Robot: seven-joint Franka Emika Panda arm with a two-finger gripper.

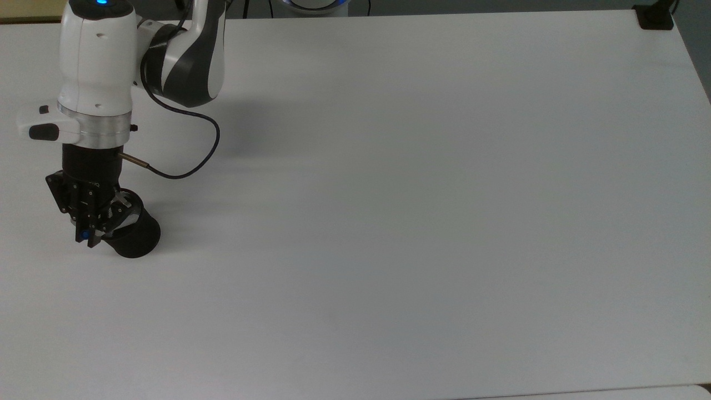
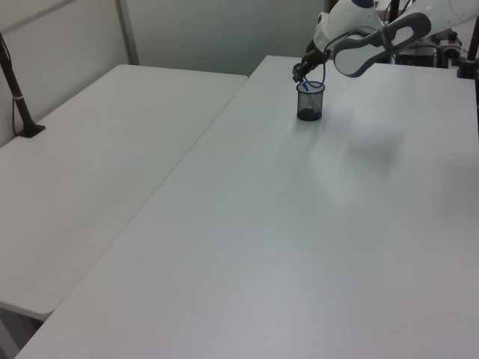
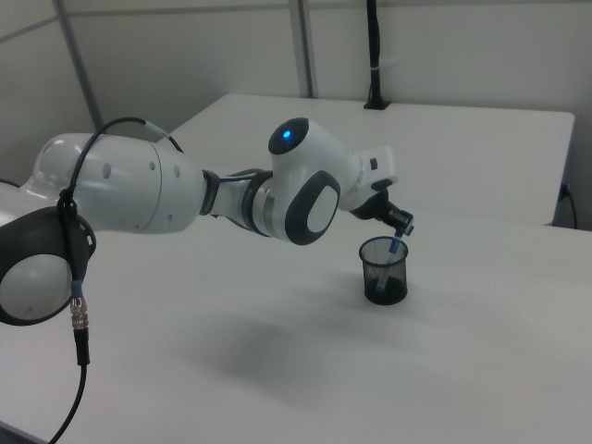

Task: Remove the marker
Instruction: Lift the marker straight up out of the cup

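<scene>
A black mesh cup (image 1: 133,236) (image 2: 310,102) (image 3: 384,271) stands near the top view's left edge of the white table (image 1: 389,194). The marker (image 1: 84,235) (image 3: 396,247) leans out of it, blue end up, its white barrel mostly hidden inside the mesh. My gripper (image 1: 84,238) (image 2: 299,72) (image 3: 401,225) points down just over the cup's rim. It is shut on the marker's blue upper end.
A black cable (image 1: 208,141) loops from my wrist over the table. A black clamp (image 1: 654,16) sits at the table's far right corner in the top view. In the left view a second white table (image 2: 97,157) adjoins on the left, with a black post (image 2: 16,86).
</scene>
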